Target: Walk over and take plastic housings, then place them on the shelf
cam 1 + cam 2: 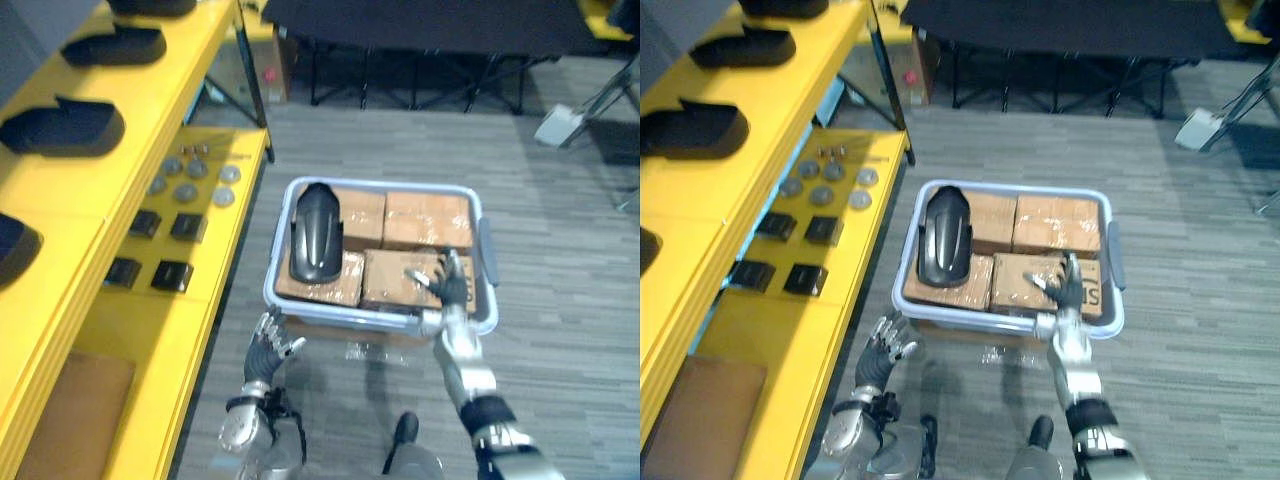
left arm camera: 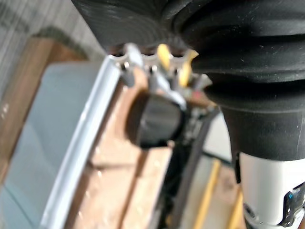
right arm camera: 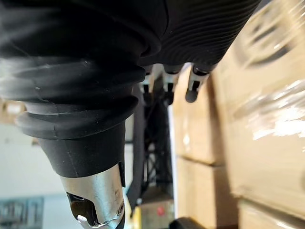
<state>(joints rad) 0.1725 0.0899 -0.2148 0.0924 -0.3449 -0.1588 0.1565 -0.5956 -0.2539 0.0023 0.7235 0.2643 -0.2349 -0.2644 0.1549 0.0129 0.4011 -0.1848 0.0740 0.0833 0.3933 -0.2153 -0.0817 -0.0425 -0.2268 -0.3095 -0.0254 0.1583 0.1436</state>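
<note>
- Plastic housing (image 1: 316,232): one black, curved shell lies inside the bin (image 1: 400,185), in its left half. It rests on top of the cardboard boxes (image 1: 428,220), with its long axis running from the near wall to the far wall. No hand touches it.
- Cardboard boxes: four brown boxes fill the bin floor, two by two. The housing spans the two left-hand boxes.
- Bin: a pale grey-blue plastic tote with a rounded rim that stands on the grey floor.
- Right hand (image 1: 450,285): positioned over the bin's near right box, having crossed the near rim. The fingers are straight and spread apart, the thumb is held out to the side, and nothing is held. Whether the fingertips touch the box cannot be told.
- Left hand (image 1: 268,345): positioned just outside the bin's near left corner, below the rim. The fingers point toward the bin, are lightly bent and apart, and hold nothing. In the left wrist view the housing appears past the fingers.
- Shelf (image 1: 150,300): a yellow unit that stands directly left of the bin.
- Shelf level nearest the bin: carries round metal discs (image 1: 187,192) and small black blocks (image 1: 172,274).
- Shelf upper level, further left of the bin: carries more black housings (image 1: 62,128) in a row.
- Black table (image 1: 420,25): stands well beyond the bin's far wall.
</note>
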